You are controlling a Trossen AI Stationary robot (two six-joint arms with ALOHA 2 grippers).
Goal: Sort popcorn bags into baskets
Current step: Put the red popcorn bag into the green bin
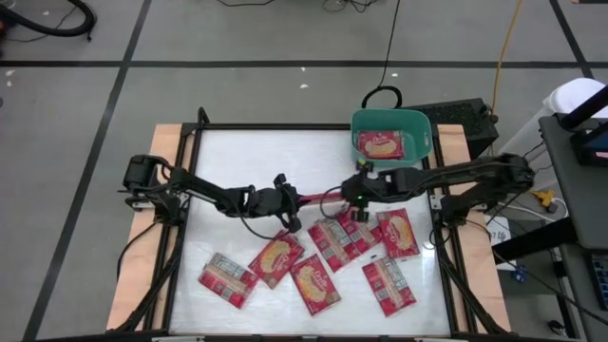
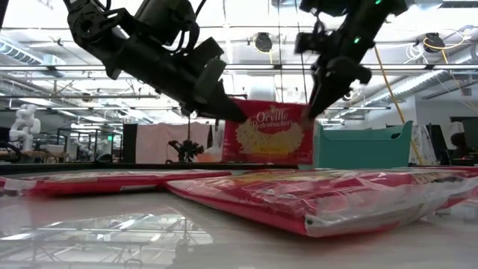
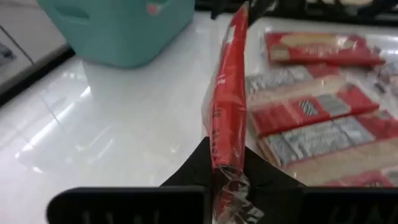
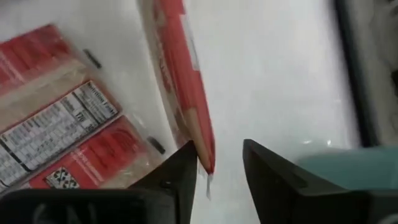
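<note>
A red popcorn bag [image 1: 318, 198] hangs on edge above the table's middle, between my two grippers; in the low view its yellow picture face [image 2: 272, 134] shows. My left gripper [image 3: 227, 155] is shut on its left end. My right gripper [image 4: 221, 155] is open, one finger on either side of the bag's right end [image 4: 202, 146]. The teal basket [image 1: 423, 133] stands at the far right and holds one red bag [image 1: 380, 144]. Several more bags [image 1: 313, 283] lie flat on the near half of the table. My left gripper pinches the lifted bag's left end [image 3: 225, 163] between its two fingers, coming level from the table's left, along the bag. The bag stands on edge, lifted clear of the table and reaching toward the right gripper. My right gripper: whether a finger [image 4: 186, 165] touches the bag's end cannot be told.
Flat bags [image 1: 228, 278] [image 1: 389, 285] [image 1: 397, 233] crowd the table under and near the grippers. A black box [image 1: 465, 119] sits beside the basket at the far right corner. The far-left part of the white table [image 1: 247, 157] is bare. A dark frame runs round the table.
</note>
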